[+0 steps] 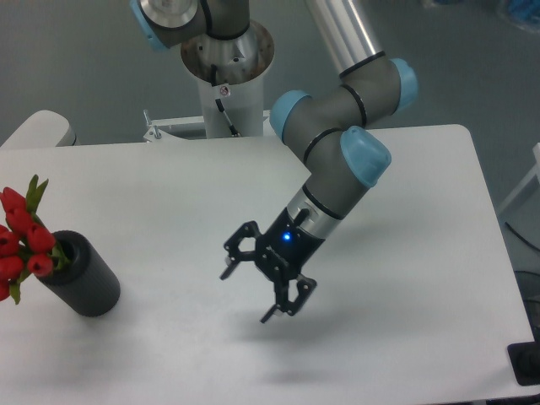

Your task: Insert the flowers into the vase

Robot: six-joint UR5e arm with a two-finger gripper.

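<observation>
Surface: white, rounded corners.

Vase: dark grey cylinder, at the near left of the surface, standing upright.

Flowers: red tulip buds with green leaves, stems down in the mouth of the vase, heads spilling past the left edge of view.

Gripper: black, blue light lit, fingers spread wide, holding nothing; hung above the middle of the surface, well apart from the vase, to its right.
</observation>
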